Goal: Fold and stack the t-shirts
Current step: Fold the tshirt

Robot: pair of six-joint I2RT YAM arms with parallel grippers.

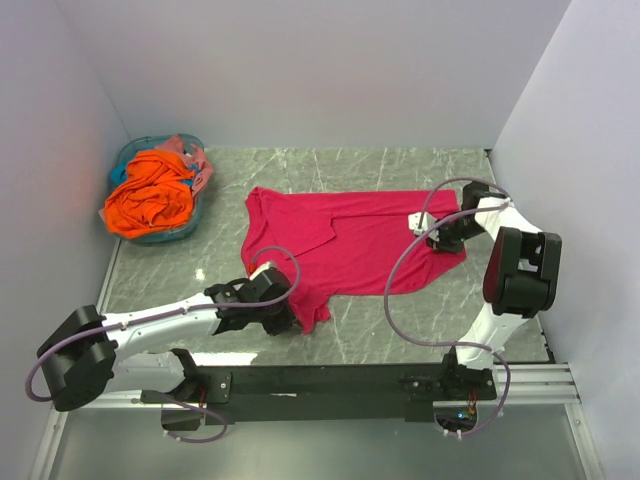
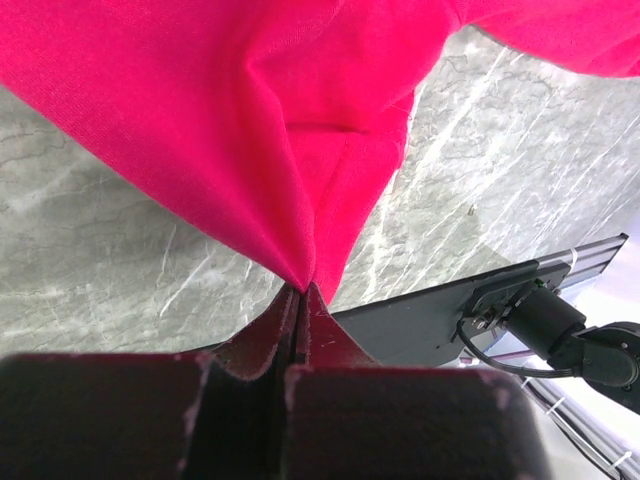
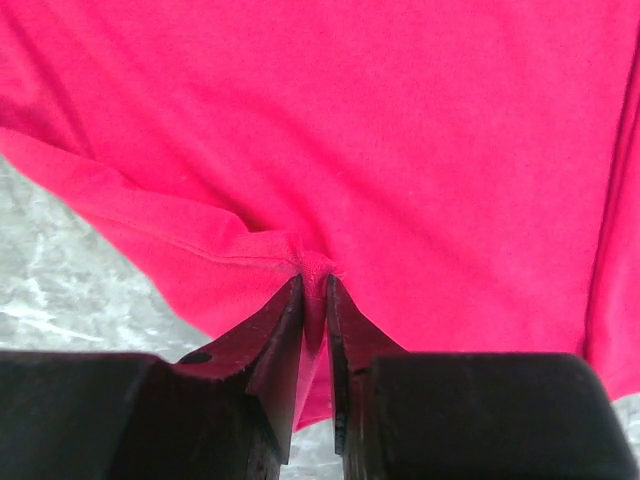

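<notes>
The crimson-pink t-shirt (image 1: pixel 350 240) lies spread on the marble table, partly folded. My left gripper (image 1: pixel 290 318) is shut on its near left corner; in the left wrist view the cloth (image 2: pixel 250 130) rises from the gripper (image 2: pixel 303 288) in a pinched peak. My right gripper (image 1: pixel 435 238) is shut on the shirt's right edge; the right wrist view shows a fold of the cloth (image 3: pixel 400 130) held in the gripper (image 3: pixel 315 280). The bright orange t-shirt (image 1: pixel 150 195) is bunched in the teal basket, with a bit of the salmon-pink t-shirt (image 1: pixel 185 145) behind it.
The round teal basket (image 1: pixel 202 183) stands at the far left by the left wall. White walls close in the back and both sides. The black base rail (image 1: pixel 330 380) runs along the near edge. Bare marble (image 1: pixel 390 330) lies near the shirt.
</notes>
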